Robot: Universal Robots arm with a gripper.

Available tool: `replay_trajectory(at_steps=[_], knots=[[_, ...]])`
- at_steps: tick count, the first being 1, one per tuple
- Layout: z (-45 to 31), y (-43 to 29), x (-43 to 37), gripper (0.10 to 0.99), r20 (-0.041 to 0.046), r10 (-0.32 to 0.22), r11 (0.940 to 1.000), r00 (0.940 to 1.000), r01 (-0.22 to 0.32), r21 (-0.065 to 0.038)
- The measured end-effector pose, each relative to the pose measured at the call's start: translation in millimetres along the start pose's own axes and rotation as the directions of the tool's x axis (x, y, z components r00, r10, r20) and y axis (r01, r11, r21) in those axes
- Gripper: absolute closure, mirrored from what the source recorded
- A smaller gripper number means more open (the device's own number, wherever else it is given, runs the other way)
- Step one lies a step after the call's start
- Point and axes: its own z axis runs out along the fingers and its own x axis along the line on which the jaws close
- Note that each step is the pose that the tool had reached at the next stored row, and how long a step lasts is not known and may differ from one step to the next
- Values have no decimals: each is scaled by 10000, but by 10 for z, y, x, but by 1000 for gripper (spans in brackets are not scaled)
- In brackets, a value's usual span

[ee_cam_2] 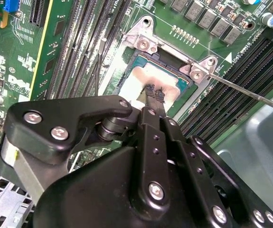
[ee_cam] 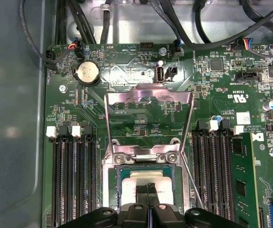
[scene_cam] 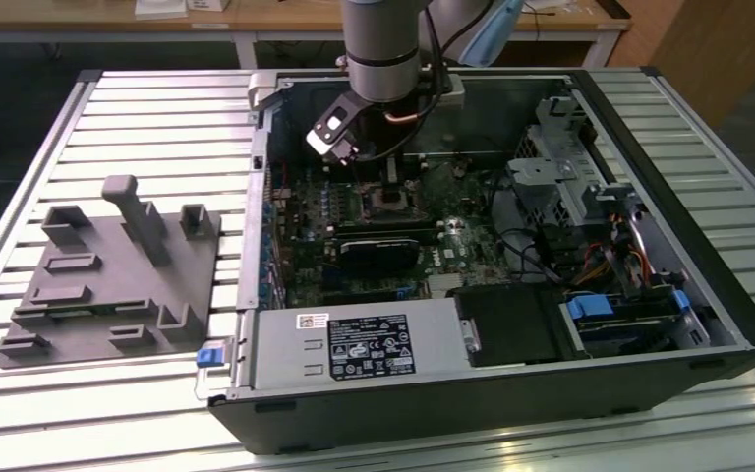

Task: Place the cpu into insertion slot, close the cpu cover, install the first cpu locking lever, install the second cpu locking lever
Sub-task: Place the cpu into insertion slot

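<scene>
From my station, the exterior view shows the open computer case lying on the slatted bench. A grey fixture block sits beside it toward the exterior view's left. Inside the case I see the green motherboard, a silver power supply along the near wall and a tangle of cables toward the exterior view's right.

The insertion slot sits between two banks of long black memory slots. The cpu lies flat inside it, its pale face up and square with the rim. In the second wrist view the cpu has a dark smudge where the fingers come down.

The cpu cover is swung open on its hinge, its silver frame tilted back over the board away from the socket. One thin wire locking lever slants up beside the socket, unlatched. It runs off as a long bright rod in the second wrist view.

The arm reaches down into the case with the tool right over the socket. In both wrist views the tool has its two black fingers drawn together with nothing between them. Their tips rest on the middle of the cpu's face, or sit a hair above it. I can't tell which.
</scene>
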Motion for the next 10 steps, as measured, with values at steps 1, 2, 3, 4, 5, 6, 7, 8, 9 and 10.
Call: replay_trajectory(at_steps=[1,2,3,4,5,6,7,8,9,10], knots=[[0,0,0,980,0,0,10000,10000,0,1],[-1,0,0,980,-2,0,10000,10000,0,-1],[-4,1,1,980,-5,1,10000,10000,-1,-4],[-8,2,1,980,-7,1,10000,10000,-1,-5],[-15,2,0,980,-3,0,10000,10000,0,-3],[-67,8,-2,980,-2,0,10000,10000,0,-13],[-86,10,-2,980,-1,0,10000,10000,0,-15],[-107,13,-3,980,-1,1,10000,10000,-1,-18],[-127,15,-3,980,-4,1,10000,10000,-1,-25],[-150,18,-4,980,-3,1,10000,10000,-1,-29]])
